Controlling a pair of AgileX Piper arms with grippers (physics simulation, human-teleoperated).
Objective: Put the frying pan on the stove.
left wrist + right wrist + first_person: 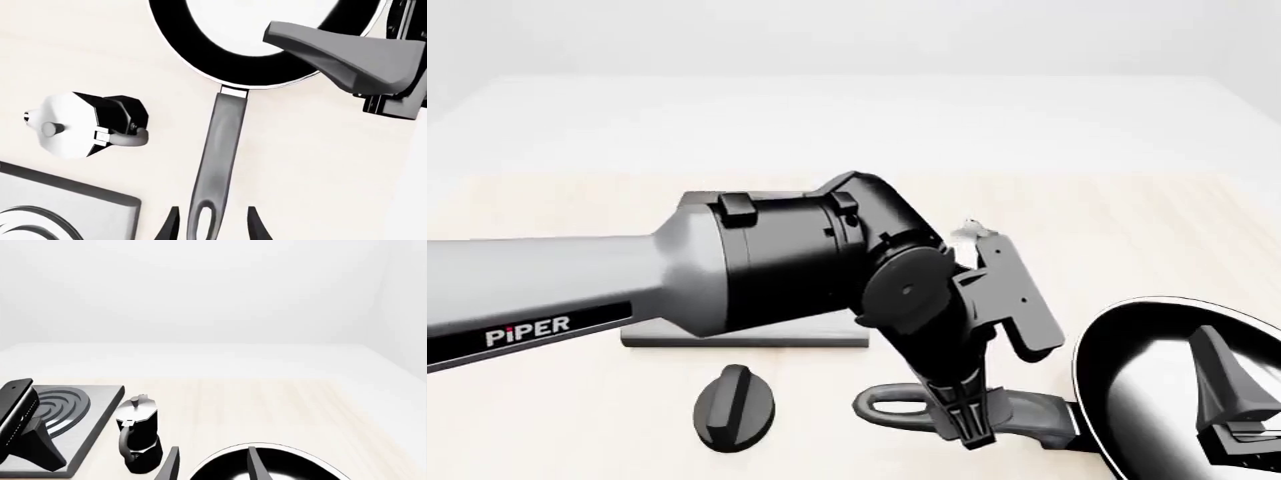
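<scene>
The frying pan (1148,375) lies on the table at the front right, its long grey handle (223,140) pointing left. My left gripper (213,227) is open and points down over the handle's middle, one fingertip on each side with a gap to both. It also shows in the front view (972,425). My right gripper (213,467) is open at the pan's rim (267,447), one finger over the black inside and one outside it. The stove (73,407) lies at the left. In the front view my left arm hides most of it.
A moka pot (137,432) stands between the stove and the pan, close to the stove's right edge. A small black oval knob (737,405) lies in front of the stove. My left arm (761,265) spans the middle of the front view.
</scene>
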